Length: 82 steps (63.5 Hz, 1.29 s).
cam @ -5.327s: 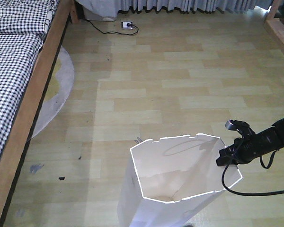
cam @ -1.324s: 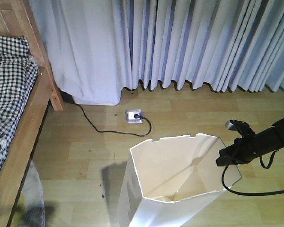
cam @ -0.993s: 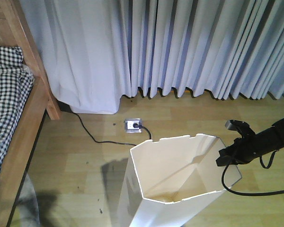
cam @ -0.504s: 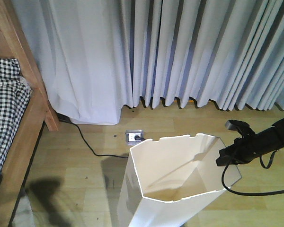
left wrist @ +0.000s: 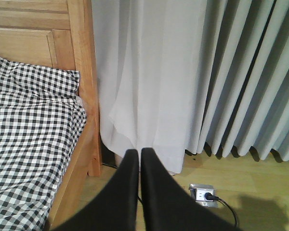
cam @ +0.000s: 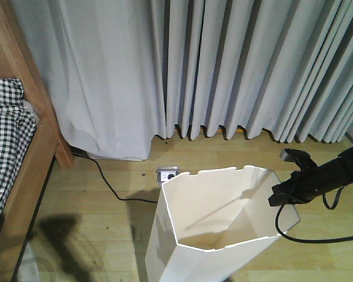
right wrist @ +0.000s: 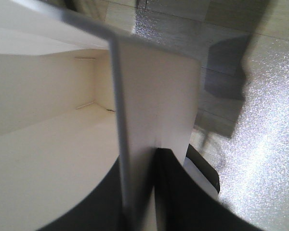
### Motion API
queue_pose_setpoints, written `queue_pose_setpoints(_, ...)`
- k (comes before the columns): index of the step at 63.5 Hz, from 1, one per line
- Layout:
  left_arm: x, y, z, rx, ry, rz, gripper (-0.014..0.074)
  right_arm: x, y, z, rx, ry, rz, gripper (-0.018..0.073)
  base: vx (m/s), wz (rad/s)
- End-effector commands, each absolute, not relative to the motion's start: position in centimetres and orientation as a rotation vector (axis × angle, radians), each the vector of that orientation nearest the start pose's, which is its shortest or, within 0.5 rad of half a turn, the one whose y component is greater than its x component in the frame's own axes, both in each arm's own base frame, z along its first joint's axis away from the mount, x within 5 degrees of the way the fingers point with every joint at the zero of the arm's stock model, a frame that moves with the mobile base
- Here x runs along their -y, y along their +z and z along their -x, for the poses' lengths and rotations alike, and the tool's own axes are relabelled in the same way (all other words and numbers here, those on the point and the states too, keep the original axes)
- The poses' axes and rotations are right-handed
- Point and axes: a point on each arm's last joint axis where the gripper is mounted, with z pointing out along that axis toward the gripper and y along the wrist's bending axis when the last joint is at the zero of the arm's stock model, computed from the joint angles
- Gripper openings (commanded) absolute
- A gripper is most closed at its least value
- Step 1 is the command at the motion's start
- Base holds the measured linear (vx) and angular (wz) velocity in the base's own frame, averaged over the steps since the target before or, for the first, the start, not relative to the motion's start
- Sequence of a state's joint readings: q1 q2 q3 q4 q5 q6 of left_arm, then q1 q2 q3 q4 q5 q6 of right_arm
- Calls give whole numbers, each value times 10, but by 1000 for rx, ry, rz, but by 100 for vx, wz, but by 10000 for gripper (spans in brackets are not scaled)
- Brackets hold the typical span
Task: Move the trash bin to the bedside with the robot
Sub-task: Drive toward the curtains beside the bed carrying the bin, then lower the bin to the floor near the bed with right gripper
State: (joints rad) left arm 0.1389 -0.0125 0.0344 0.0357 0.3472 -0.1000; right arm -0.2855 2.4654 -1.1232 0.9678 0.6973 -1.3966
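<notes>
The white trash bin (cam: 217,220) with its faceted rim stands low in the front view, cream inside. My right gripper (cam: 280,197) is shut on the bin's right rim wall; in the right wrist view the thin wall (right wrist: 149,110) is pinched between the two black fingers (right wrist: 178,192). The wooden bed frame (cam: 32,170) with a thick post and checked bedding (cam: 3,129) is at the left. In the left wrist view my left gripper (left wrist: 139,153) is shut and empty, with the bed post (left wrist: 84,82) and gingham bedding (left wrist: 31,130) to its left.
Grey curtains (cam: 223,64) hang across the back down to the wooden floor. A floor socket (cam: 167,175) with a black cable (cam: 109,187) lies just behind the bin, also in the left wrist view (left wrist: 203,194). A black cable loops under the right arm (cam: 317,239).
The view has advanced toward the curtains: the floor socket and bed post moved down and nearer. The bin stays in the same place in the view, still held by the right gripper.
</notes>
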Motion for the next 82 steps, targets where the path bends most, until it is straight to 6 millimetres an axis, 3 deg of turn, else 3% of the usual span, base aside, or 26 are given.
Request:
queue_pose_setpoints(1, -8, 176, -53, -1766, 54, 191, -6, 37, -1, -341, -2766, 1107, 309, -5, 0, 0)
queue_pose_setpoints(54, -8, 176, -53, -1766, 54, 191, -6, 35, 0, -342, -2751, 1125, 290, -5, 0, 0)
queue_pose_setpoints(60, -8, 176, -53, -1766, 54, 191, -6, 38, -2, -346, -2757, 1049, 242, -5, 0, 0)
queue_pose_setpoints(76, -8, 176, -53, -1766, 54, 191, -6, 64, -16, -362, -2783, 564, 26, -5, 0, 0)
queue_pose_setpoints(82, -8, 176, -53, -1766, 54, 191, -6, 70, -24, -367, -2777, 489, 18, -5, 0, 0)
